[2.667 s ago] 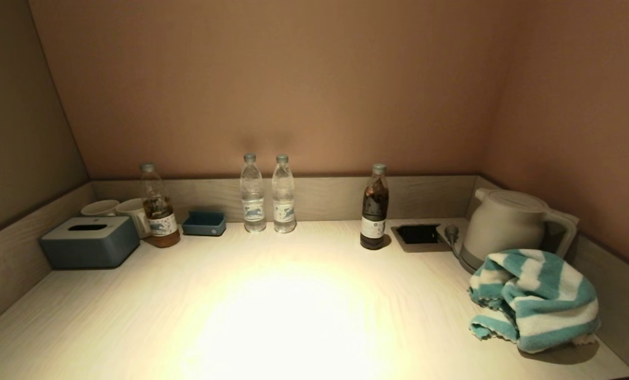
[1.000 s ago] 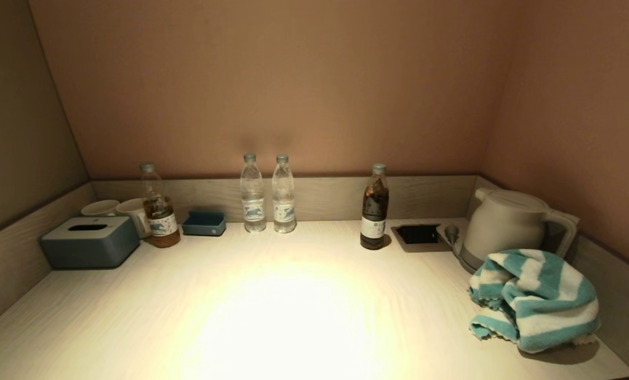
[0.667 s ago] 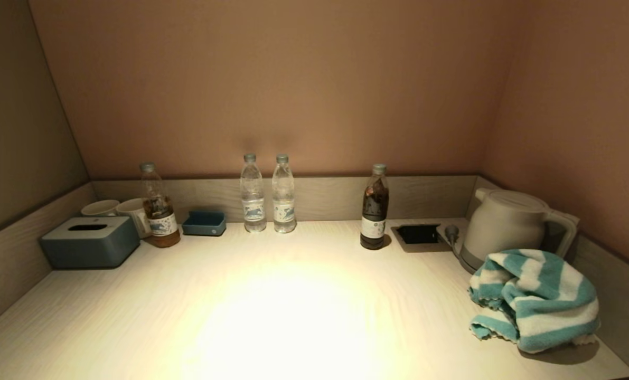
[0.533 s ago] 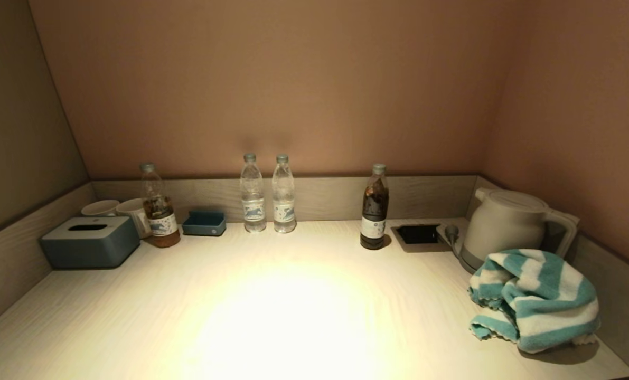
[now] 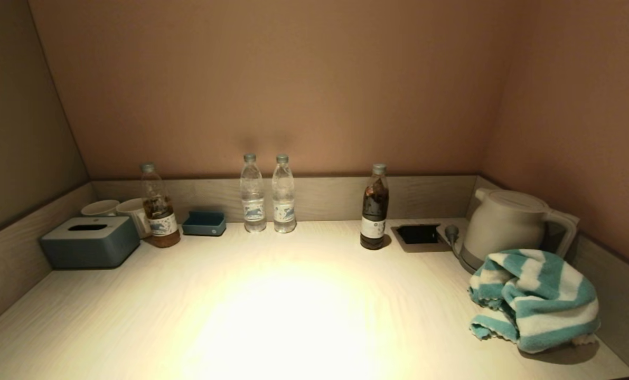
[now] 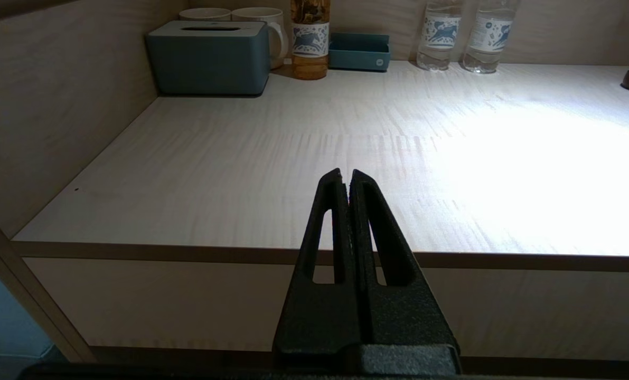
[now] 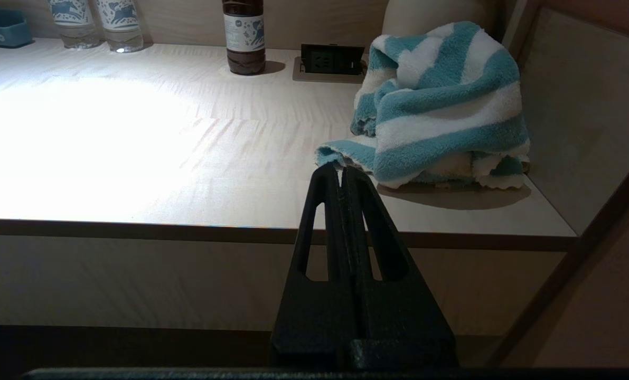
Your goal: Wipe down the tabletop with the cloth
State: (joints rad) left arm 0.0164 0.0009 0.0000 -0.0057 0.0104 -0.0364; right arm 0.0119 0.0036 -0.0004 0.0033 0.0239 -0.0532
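Observation:
A crumpled teal-and-white striped cloth [image 5: 535, 299] lies on the pale wooden tabletop [image 5: 293, 316] at the near right, just in front of the kettle; it also shows in the right wrist view [image 7: 441, 105]. My right gripper [image 7: 341, 171] is shut and empty, held before the table's front edge, short of the cloth. My left gripper [image 6: 346, 174] is shut and empty, before the front edge on the left side. Neither gripper shows in the head view.
Along the back stand a grey tissue box [image 5: 90, 241], two mugs [image 5: 119, 211], a tea bottle [image 5: 158, 208], a blue tray [image 5: 204, 223], two water bottles [image 5: 266, 194], a dark bottle [image 5: 374, 208], a socket recess [image 5: 419, 234] and a white kettle [image 5: 509, 224]. Low walls edge the left, back and right.

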